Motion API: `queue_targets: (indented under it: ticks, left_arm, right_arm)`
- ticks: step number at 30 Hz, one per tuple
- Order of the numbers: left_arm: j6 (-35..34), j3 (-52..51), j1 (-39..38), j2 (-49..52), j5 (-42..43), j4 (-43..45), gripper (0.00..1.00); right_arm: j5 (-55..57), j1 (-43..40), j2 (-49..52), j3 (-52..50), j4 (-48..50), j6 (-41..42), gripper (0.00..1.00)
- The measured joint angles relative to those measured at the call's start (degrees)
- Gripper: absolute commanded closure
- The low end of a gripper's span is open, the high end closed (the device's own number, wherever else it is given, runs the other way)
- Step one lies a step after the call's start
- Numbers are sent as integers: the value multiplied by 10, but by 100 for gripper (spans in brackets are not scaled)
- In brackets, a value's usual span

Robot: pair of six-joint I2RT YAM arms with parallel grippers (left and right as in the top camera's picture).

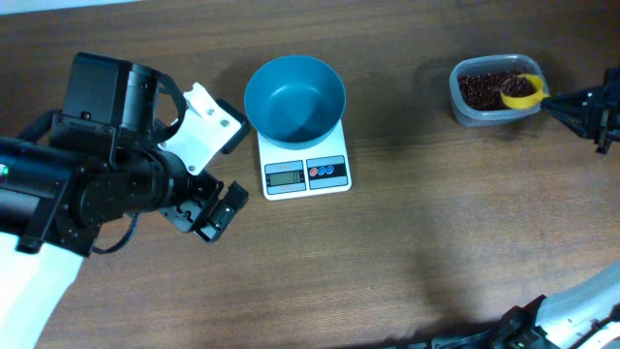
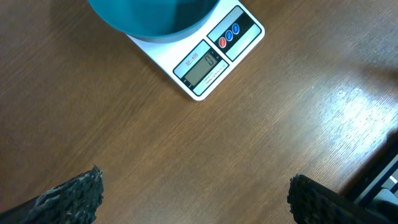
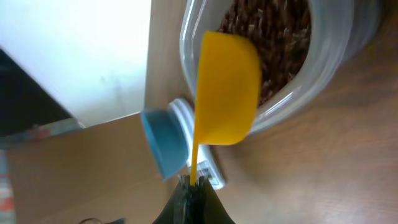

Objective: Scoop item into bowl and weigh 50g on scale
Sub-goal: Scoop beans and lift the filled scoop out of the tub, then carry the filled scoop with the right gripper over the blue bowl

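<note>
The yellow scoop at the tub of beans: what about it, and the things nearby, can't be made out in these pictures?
- Just how many beans the scoop holds: the right wrist view shows only its underside; overhead it is too small.
- The right gripper: overhead, partly cut off by the right edge.
- The top of the scale: overhead, mostly hidden under the bowl.
- Both of those in the right wrist view: blurred.

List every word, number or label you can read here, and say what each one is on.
"0": on the display of the scale.
The small print above the display: too blurred to read.
The red and blue buttons: marks too small to read.
No other text.
</note>
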Motion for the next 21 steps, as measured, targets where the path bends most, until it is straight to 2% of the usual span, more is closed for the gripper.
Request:
queue_targets:
  ticks: [6, 17, 21]
  left_arm:
    - [0, 0, 0, 0, 0, 0, 1]
    - [0, 0, 0, 0, 0, 0, 1]
    - [0, 0, 0, 0, 0, 0, 1]
  right_arm:
    - [-19, 0, 0, 0, 16, 27, 96]
    - [-172, 3, 0, 0, 5, -26, 96]
    - [-202, 48, 0, 0, 6, -44, 96]
